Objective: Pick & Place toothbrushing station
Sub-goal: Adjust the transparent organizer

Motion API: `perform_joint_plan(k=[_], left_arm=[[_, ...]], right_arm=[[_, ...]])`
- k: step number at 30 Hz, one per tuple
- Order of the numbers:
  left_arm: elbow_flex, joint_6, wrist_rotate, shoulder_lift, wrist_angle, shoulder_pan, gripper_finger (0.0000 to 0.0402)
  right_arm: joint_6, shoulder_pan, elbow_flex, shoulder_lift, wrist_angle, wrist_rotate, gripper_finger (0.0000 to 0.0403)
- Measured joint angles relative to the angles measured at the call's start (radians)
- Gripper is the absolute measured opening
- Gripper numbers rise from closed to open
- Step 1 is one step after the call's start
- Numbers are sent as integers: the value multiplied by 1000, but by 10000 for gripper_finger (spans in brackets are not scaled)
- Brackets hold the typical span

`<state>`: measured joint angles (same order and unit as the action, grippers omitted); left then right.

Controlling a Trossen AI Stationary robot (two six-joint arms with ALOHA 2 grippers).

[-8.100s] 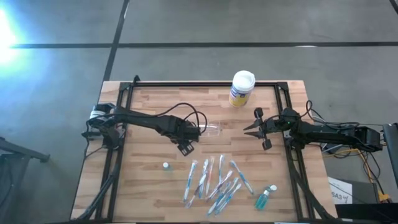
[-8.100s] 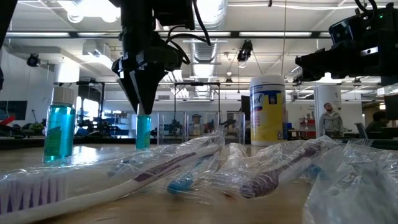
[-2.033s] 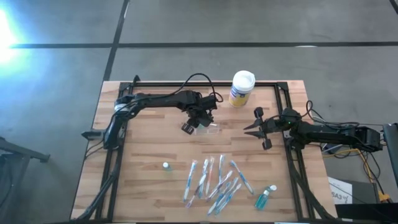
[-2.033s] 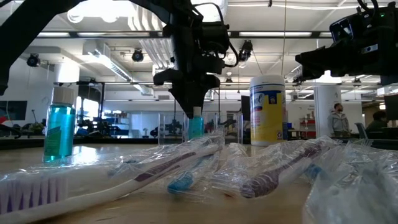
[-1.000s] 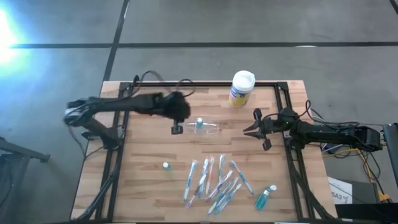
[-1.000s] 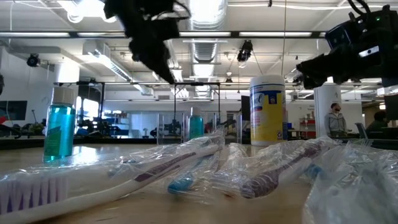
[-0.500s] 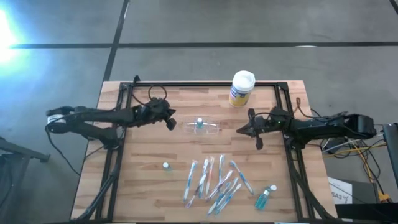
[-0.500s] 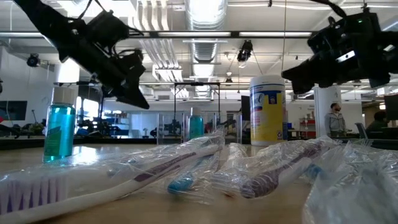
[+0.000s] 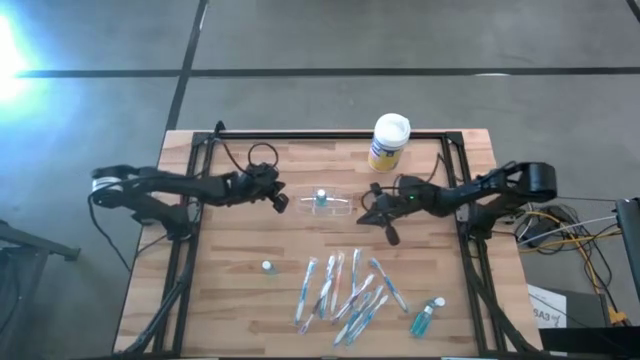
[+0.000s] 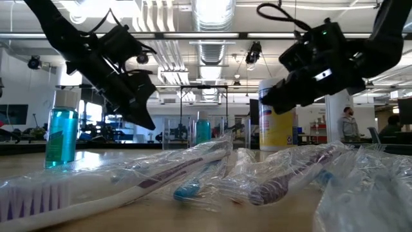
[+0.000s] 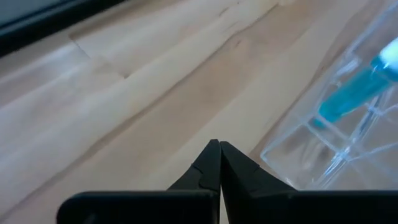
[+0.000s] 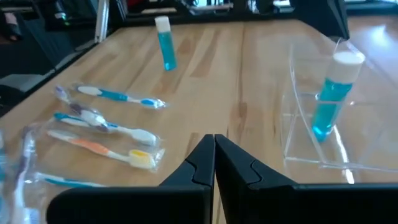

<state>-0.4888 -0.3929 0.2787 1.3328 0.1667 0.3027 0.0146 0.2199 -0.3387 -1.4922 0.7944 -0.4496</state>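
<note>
Inside toothbrushing station [image 12: 336,134]: blue bottle [image 12: 329,96], right wrist best.

Overhead ceiling lamps [image 10: 212,13] are lighting the scene brightly and evenly. Strong glare is washing out the floor [image 9: 15,45] at the high view's left edge. Wrapped toothbrushes [image 10: 161,174] nearest the low camera are appearing blurred. Shadows on the table [image 9: 250,240] are staying faint.

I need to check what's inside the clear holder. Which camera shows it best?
The right wrist view: the clear holder stands unobstructed with a small blue bottle upright inside. The left wrist view crops it, the high view shows it tiny, and the low view half hides it behind wrapped toothbrushes.
</note>
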Motion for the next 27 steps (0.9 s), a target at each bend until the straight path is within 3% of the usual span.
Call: perform_joint_plan(k=[9, 14, 20, 27], left_arm=[[1, -30, 0, 78, 60, -14, 3], [1, -43, 0, 103, 74, -22, 3], [1, -49, 3, 123, 100, -37, 2], [-4, -54, 6, 129, 103, -56, 2]], right_arm=[[-12, 0, -71, -122, -5, 5, 8], [-16, 1, -92, -158, -7, 96, 8], [-18, 1, -89, -141, -9, 123, 8], [-43, 1, -86, -113, -61, 248, 8]])
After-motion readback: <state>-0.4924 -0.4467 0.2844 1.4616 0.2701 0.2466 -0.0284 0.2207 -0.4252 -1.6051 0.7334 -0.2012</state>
